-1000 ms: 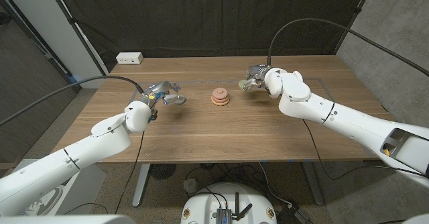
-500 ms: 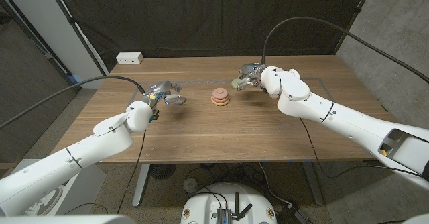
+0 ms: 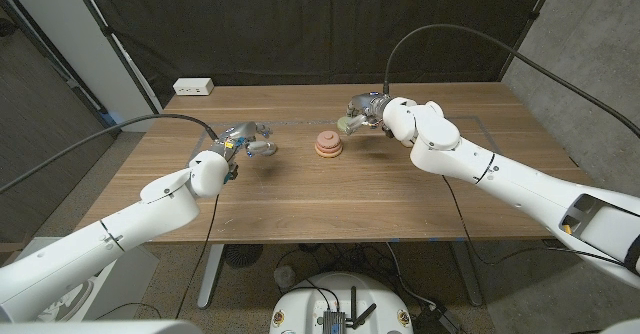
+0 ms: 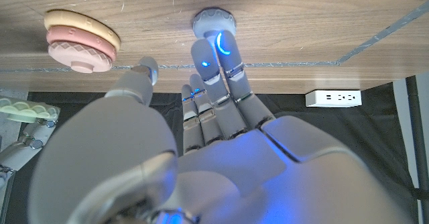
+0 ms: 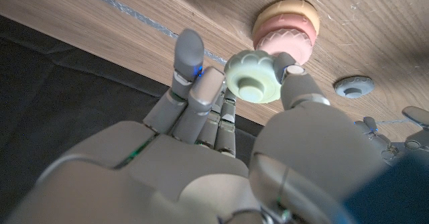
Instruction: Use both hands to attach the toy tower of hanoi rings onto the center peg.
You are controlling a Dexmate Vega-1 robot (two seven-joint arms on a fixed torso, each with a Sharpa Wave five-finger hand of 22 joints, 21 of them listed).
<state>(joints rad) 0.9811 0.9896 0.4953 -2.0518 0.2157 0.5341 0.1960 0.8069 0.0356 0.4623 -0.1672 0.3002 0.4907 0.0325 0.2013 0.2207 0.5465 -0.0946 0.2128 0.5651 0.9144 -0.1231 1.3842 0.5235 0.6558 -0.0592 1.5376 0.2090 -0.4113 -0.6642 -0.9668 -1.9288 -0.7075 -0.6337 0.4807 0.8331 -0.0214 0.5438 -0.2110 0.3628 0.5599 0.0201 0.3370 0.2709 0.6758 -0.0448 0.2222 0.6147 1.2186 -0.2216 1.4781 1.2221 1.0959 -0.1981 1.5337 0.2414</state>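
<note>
A stack (image 3: 328, 145) of two pink rings on a tan ring stands at the table's middle, also seen in the left wrist view (image 4: 82, 39) and the right wrist view (image 5: 285, 26). My right hand (image 3: 368, 112) pinches a pale green ring (image 3: 349, 124) (image 5: 253, 78) between thumb and fingers, raised just right of the stack. A grey-blue ring (image 3: 262, 149) (image 4: 213, 23) lies on the table left of the stack. My left hand (image 3: 240, 140) reaches to it, fingertips (image 4: 224, 46) above it, thumb apart.
A white power strip (image 3: 193, 87) lies at the table's back left corner. A thin tape line (image 4: 375, 36) runs across the wood. Black curtains hang behind the table (image 3: 300, 199), whose front half is bare wood.
My right hand has carried the pale green ring left, closer to the stack. The left hand and the grey-blue ring have stayed put.
</note>
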